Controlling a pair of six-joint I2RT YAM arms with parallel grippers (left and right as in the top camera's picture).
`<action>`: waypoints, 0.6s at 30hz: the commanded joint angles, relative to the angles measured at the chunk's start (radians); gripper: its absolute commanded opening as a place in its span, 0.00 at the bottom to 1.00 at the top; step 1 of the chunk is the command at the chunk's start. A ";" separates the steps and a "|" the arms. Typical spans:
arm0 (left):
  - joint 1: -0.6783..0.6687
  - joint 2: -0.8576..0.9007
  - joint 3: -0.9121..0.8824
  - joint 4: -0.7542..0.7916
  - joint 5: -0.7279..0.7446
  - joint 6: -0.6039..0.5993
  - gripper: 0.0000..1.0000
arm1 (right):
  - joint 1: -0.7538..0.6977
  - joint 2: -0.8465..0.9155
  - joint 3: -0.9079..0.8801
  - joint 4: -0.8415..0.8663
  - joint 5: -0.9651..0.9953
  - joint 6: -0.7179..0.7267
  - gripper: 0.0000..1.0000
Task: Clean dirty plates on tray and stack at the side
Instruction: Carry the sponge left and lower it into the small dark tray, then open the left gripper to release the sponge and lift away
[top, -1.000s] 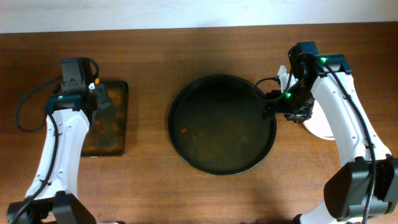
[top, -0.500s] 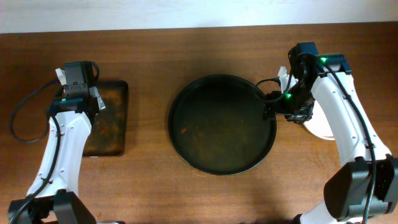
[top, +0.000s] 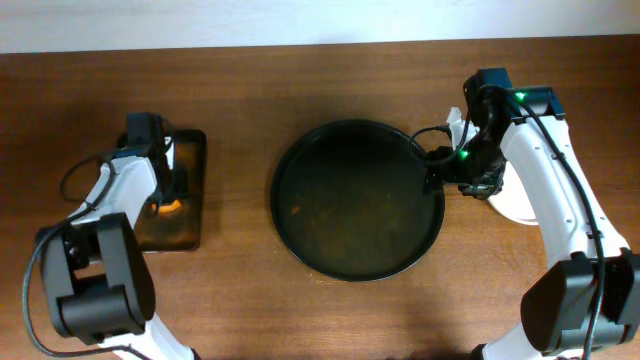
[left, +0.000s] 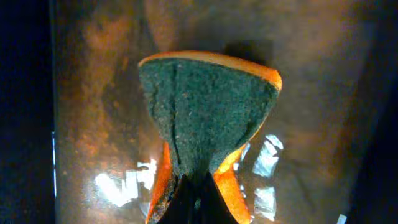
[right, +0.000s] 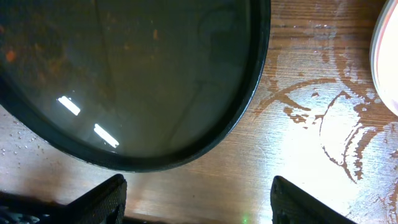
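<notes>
My left jaws are clamped on the pinched end of a sponge (left: 205, 106), its coarse dark-green scouring face fanning out over orange foam. It is over the rectangular black tray (top: 188, 225), which is glossy, wet and smeared rust-orange, at 9 o'clock from the round black tray (top: 340, 170). That raised-rim tray sits mid-bench, shiny and flecked with orange. My right jaws stand parted over its 3 o'clock rim and the water-streaked wooden bench (right: 311, 124). The smooth white plates (top: 515, 208) lie just beyond, partly hidden by my arm.
</notes>
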 joint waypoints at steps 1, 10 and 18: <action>0.037 0.018 -0.001 -0.002 0.011 -0.011 0.46 | 0.005 -0.027 0.008 -0.002 0.013 -0.005 0.75; 0.018 -0.080 0.022 -0.036 0.047 -0.083 0.99 | 0.005 -0.027 0.008 -0.008 0.013 -0.005 0.74; -0.077 -0.298 0.021 -0.172 0.265 -0.083 0.99 | 0.005 -0.027 0.008 0.065 0.012 -0.005 0.99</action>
